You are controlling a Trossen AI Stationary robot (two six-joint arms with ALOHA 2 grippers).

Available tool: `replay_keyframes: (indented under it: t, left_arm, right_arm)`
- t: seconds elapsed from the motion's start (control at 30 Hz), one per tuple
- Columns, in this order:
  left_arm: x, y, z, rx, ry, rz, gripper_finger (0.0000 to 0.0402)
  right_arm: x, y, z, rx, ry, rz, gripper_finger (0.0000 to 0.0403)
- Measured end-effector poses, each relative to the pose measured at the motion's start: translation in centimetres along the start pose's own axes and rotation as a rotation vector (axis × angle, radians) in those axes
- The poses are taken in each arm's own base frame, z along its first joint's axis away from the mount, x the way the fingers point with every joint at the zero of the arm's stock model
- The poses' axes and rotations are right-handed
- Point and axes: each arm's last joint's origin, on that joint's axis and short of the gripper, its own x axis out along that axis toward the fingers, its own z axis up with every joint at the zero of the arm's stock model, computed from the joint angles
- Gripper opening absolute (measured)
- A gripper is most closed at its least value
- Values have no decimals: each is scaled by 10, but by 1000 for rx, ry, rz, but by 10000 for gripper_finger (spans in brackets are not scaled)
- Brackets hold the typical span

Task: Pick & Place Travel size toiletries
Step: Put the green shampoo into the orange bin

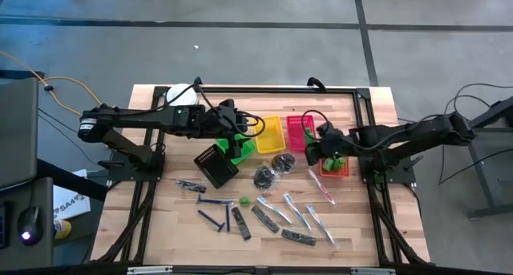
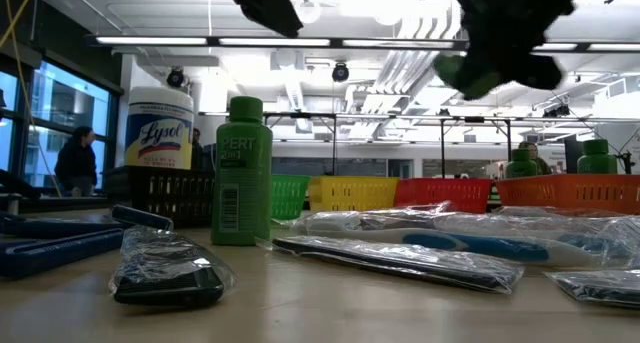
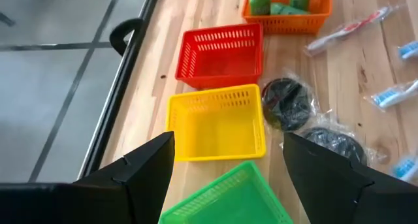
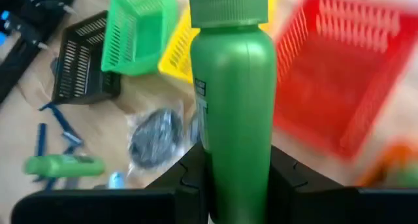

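Holding green bottle mid-body, right gripper jaws clamped short of orange basket; rigid, light, slick plastic. Left gripper jaws apart over green basket.

The green bottle hides the right pincer's fingertips, its base cut off.

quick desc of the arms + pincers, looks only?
Two matching arms, black all over, built of jointed tubular links on black frame mounts at the table's sides. Dark cables loop along each, most visibly on the left arm near its wrist; the right arm looks the same. Left pincer: two broad, flat, matte black fingers tapering to wedges. Right pincer: same dark blocky fingers. No markings legible.
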Motion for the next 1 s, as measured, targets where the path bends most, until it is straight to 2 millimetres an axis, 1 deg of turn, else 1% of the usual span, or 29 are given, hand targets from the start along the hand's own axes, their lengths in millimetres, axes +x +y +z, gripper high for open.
replay_keyframes:
  t: [0.13, 0.3, 0.47, 0.63, 0.8, 0.9, 1.0]
  left_arm:
    - [-1, 0, 1, -8, -8, 3, 275]
    - [-1, 0, 1, -8, -9, 4, 275]
    - [-1, 0, 1, -8, -9, 4, 275]
    - [-1, 0, 1, -5, -9, 4, 275]
    - [-1, 0, 1, -4, -6, 3, 275]
    - [-1, 0, 1, -4, -6, 4, 275]
    - [-1, 0, 1, -4, -6, 4, 275]
  right_arm:
    - [-9, -8, -12, 157, 129, -52, 78]
    - [-16, -14, -29, 292, 275, -142, 78]
    - [-20, -20, -38, 397, 307, -253, 76]
    - [-22, -23, -41, 438, 315, -297, 77]
    - [-15, -21, -44, 472, 337, -349, 85]
    - [-5, -19, -49, 457, 358, -405, 78]
    - [4, -19, -53, 461, 353, -471, 80]
